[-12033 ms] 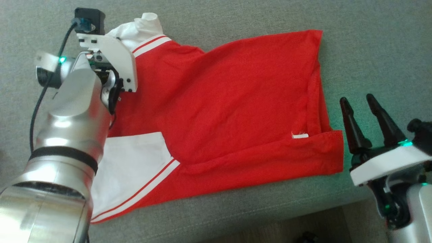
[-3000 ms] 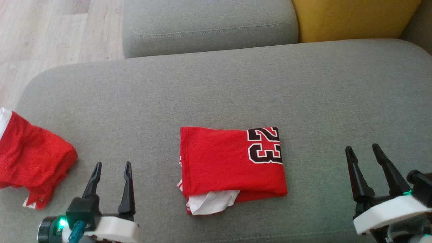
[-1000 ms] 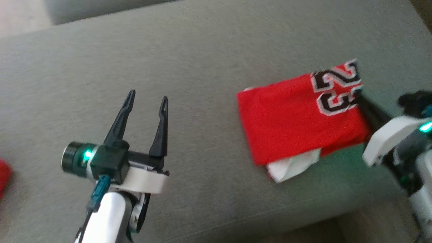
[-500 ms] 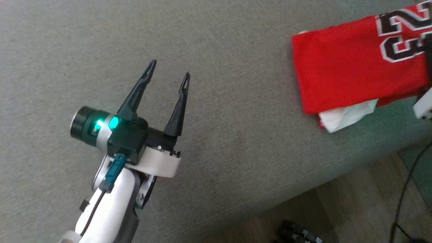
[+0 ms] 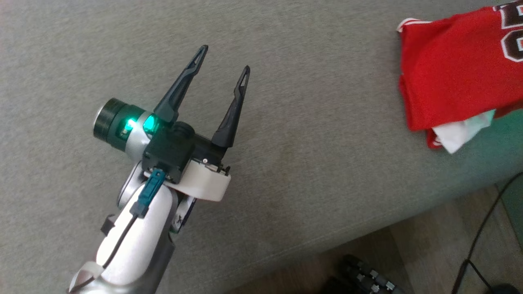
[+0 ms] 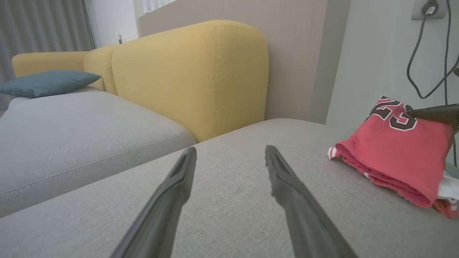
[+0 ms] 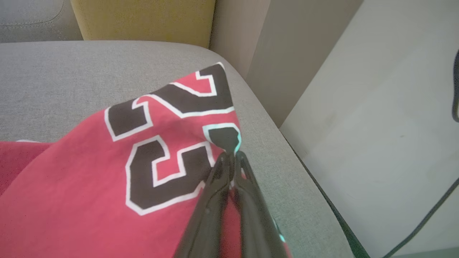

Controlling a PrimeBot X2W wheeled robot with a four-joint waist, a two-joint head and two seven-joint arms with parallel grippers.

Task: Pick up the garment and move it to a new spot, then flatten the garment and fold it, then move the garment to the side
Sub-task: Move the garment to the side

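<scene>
The garment (image 5: 453, 69) is a folded red jersey with a black and white number 23, lying on the grey sofa seat (image 5: 310, 122) at the far right of the head view. A white layer pokes out at its near edge. In the right wrist view my right gripper (image 7: 231, 154) is shut on the garment (image 7: 107, 186) at the corner by the number, lifting that edge. My left gripper (image 5: 224, 60) hovers open above bare seat, well to the left of the garment, nothing between its fingers. From the left wrist the garment (image 6: 398, 157) lies to the right of my left gripper (image 6: 229, 154).
A yellow backrest (image 6: 193, 75) and a second grey seat cushion (image 6: 79, 125) lie behind the seat, with a blue pillow (image 6: 46, 82) beyond. The seat's front edge drops to a wooden floor (image 5: 433, 261) with black cables. A wall (image 7: 376, 107) stands close past the seat's right end.
The head camera has swung, so the garment now sits further to the upper right of its picture and the right gripper has left it. My left gripper stays open; the right stays shut on the garment.
</scene>
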